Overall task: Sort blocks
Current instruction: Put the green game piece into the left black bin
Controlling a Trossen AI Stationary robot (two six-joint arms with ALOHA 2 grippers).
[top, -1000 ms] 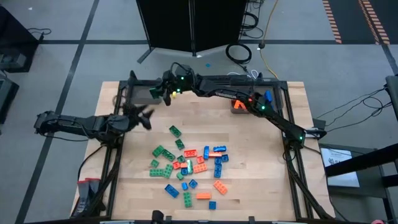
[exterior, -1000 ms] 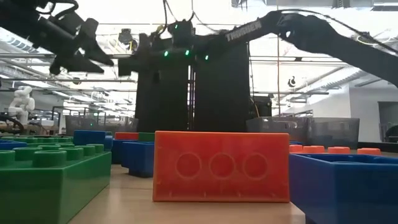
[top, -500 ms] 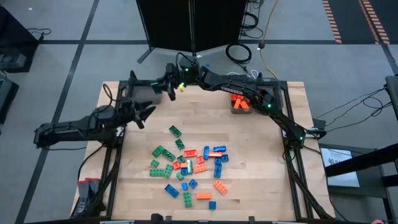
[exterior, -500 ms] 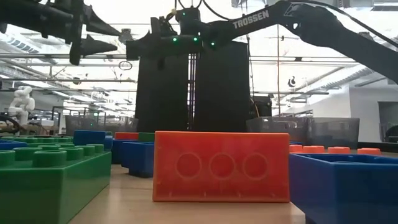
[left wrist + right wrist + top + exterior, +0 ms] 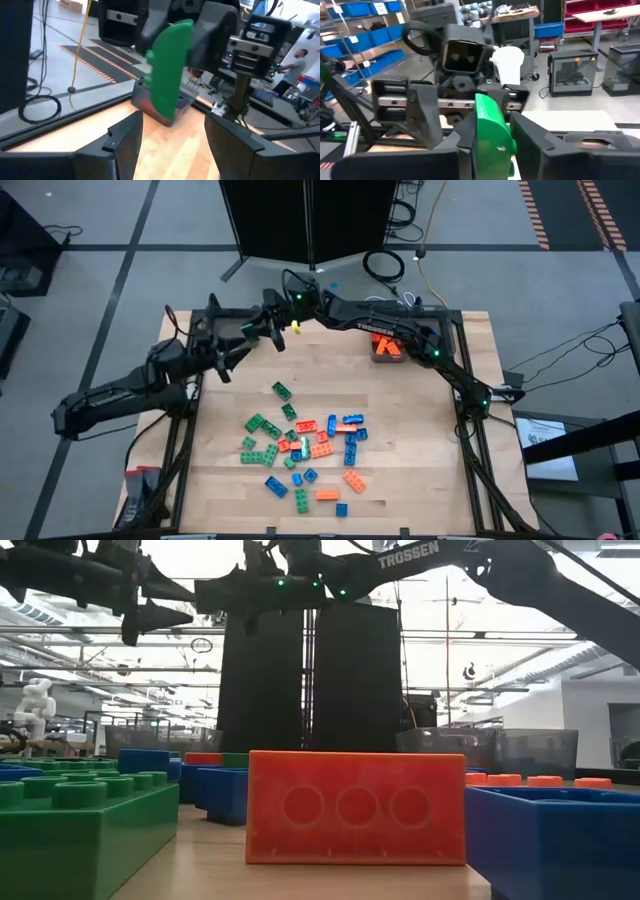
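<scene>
High view: the left gripper (image 5: 228,352) is seen nearer the table's far edge than a second ago, and the right gripper (image 5: 268,332) is seen in about the same place as before; the two now lie close together over the far left of the table (image 5: 420,440). The blocks (image 5: 303,448) are spread in a loose heap at mid-table, well apart from both grippers. Orange pieces lie in a grey bin (image 5: 386,348) at the far right. The right gripper holds a green block.

Low view: an orange brick (image 5: 356,807) fills the foreground, flanked by a green brick (image 5: 75,830) and a blue brick (image 5: 560,840). Both arms are seen higher in the picture than before.

Left wrist view: the left gripper's fingers (image 5: 122,137) are spread apart with nothing between them. Beyond them a green block (image 5: 170,72) is shown clamped in the other gripper.

Right wrist view: the green block (image 5: 492,132) is shown pinched between the right gripper's fingers (image 5: 527,137), which are closed on it; the left gripper faces it.
</scene>
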